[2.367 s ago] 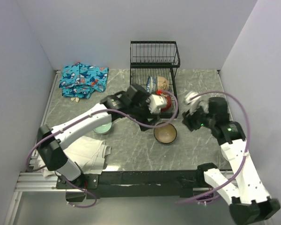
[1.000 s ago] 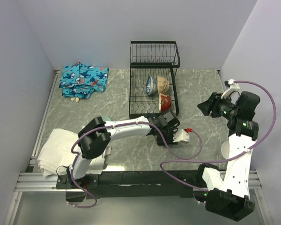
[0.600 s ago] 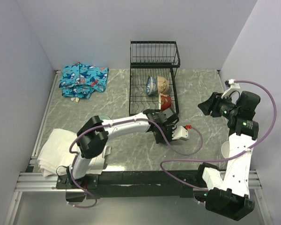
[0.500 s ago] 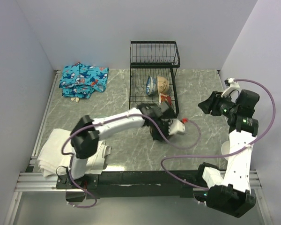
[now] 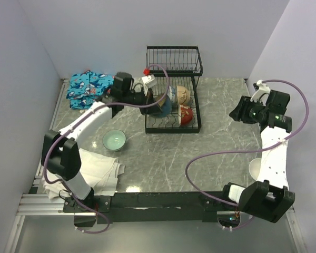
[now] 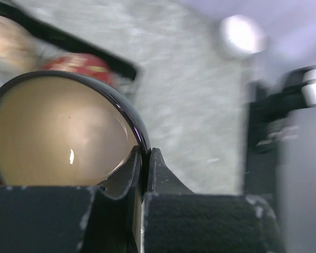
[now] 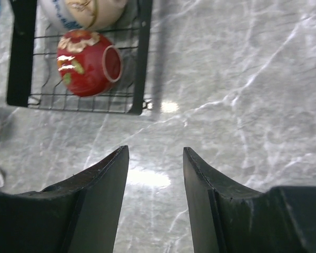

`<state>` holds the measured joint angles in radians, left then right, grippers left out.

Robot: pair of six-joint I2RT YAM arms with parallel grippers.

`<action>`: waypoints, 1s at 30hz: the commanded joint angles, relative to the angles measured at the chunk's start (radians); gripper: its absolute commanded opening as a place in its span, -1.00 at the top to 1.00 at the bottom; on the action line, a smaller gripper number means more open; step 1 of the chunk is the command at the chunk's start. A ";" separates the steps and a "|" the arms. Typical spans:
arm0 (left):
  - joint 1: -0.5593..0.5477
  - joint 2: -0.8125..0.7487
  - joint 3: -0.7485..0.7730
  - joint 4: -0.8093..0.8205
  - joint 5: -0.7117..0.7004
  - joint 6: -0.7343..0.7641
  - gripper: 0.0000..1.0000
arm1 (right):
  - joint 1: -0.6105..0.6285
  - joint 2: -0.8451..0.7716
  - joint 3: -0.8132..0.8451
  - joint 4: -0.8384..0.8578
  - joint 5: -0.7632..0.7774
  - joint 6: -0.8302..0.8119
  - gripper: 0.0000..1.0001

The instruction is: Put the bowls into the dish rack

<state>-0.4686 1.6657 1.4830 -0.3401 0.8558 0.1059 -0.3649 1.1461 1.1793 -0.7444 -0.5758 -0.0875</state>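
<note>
Count, all views:
Bowls: 6. Three in the dish rack [image 5: 174, 68]: patterned bowl [image 5: 171, 93], tan bowl [image 5: 184, 95], red bowl [image 5: 185, 115]. Also the dark-rimmed bowl [image 6: 58, 132], pale green bowl [image 5: 115, 139] and white bowl [image 5: 255, 167].
Dish racks: 1.
Cloths: 2: blue printed cloth [image 5: 92, 89], white cloth [image 5: 95, 171].

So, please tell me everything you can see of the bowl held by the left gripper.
The bowl is round and glossy, like glazed ceramic: tan-brown inside, thin dark rim. The left gripper is shut on its rim, one finger inside, one outside. It hangs over the left side of the dish rack; whether it touches the wires cannot be told.
</note>
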 commanded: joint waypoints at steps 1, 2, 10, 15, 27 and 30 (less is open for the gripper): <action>-0.007 -0.038 -0.203 0.804 0.258 -0.525 0.98 | -0.008 0.026 0.085 -0.023 0.071 -0.021 -0.07; -0.004 -0.032 -0.225 0.893 0.255 -0.667 0.98 | -0.008 0.033 0.089 -0.026 0.073 -0.021 -0.07; 0.050 0.107 -0.293 1.325 0.134 -1.080 0.98 | -0.006 0.078 0.154 -0.087 0.082 -0.020 -0.06; 0.059 0.196 -0.299 1.469 0.062 -1.249 0.98 | -0.008 0.076 0.138 -0.093 0.093 -0.023 -0.05; 0.051 0.288 -0.406 1.633 -0.159 -1.462 0.98 | -0.008 0.079 0.099 -0.108 0.108 -0.037 -0.06; 0.038 0.321 -0.402 1.630 -0.202 -1.508 0.98 | -0.009 0.089 0.086 -0.105 0.106 -0.032 -0.06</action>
<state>-0.4107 1.9823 1.0569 1.1011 0.7544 -1.2945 -0.3668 1.2293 1.2823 -0.8543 -0.4778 -0.1093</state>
